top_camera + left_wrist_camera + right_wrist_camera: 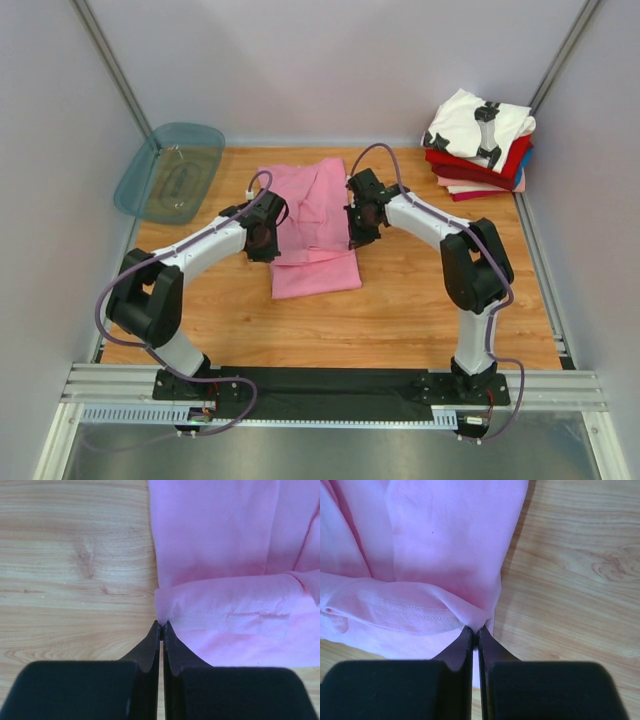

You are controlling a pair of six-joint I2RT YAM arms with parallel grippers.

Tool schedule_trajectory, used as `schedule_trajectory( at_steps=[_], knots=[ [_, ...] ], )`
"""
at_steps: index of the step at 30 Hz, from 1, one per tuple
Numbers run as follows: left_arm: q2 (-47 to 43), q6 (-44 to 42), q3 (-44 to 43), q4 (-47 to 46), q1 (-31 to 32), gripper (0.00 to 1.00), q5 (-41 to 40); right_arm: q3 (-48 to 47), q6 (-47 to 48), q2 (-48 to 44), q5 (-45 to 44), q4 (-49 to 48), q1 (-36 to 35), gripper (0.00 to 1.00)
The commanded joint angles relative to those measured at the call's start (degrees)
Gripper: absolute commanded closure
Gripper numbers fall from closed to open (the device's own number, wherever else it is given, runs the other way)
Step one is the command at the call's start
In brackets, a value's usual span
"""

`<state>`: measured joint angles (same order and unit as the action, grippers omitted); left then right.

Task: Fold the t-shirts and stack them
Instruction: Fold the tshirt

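Bench (420, 300) layout: the pink t-shirt (315, 225) lies near the middle of the wooden surface, partly folded. Its lower part lies flat toward my bases and its upper part lies in smooth folded layers reaching back past my grippers.

My left gripper (161, 628) is at the shirt's left edge. Its jaws are closed to a thin slit, and the tips pinch the corner of a turned-over hem with a visible stitch line.

My right gripper (475, 631) is at the shirt's right edge. Its jaws are likewise pressed together, and the tips nip the cloth where a stitched hem fold meets the edge.

Both grippers sit low, close to the wood.

The stack of folded t-shirts (478, 150) rests at the far right corner, well apart from the pink one. A white shirt with black print is on top, red lies beneath it, and blue and pale layers sit lower down.

The clear teal tray (170, 172) sits at the far left corner, overlapping the bench edge.
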<state>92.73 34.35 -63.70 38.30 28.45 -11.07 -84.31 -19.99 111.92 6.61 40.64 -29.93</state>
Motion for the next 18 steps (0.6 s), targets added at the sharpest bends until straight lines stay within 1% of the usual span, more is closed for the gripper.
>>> schedule_trajectory(
  at_steps=[1, 5, 13, 16, 18],
  knots=[
    [-0.53, -1.12, -1.69, 0.10, -0.85, 1.00, -2.02, -3.40, 1.36, 1.02, 0.15, -0.12, 0.84, 1.00],
    [-0.36, -1.39, -2.21, 0.10, -1.38, 1.00, -2.29, -4.80, 1.36, 1.72, 0.16, -0.13, 1.02, 1.00],
    [2.80, -1.39, -3.53, -0.42, -2.25, 1.00, -2.20, -6.65, 1.27, 4.53, -0.46, 1.19, 1.89, 0.99],
    [5.09, -1.39, -5.29, -0.16, -2.61, 1.00, -1.85, -7.62, 1.01, 6.11, -0.98, 1.72, 2.33, 1.00],
    [6.76, -1.13, -8.08, 1.41, -3.04, 1.00, -1.85, -9.19, 1.35, 7.86, -1.25, 2.68, 2.69, 0.97]
  ],
)
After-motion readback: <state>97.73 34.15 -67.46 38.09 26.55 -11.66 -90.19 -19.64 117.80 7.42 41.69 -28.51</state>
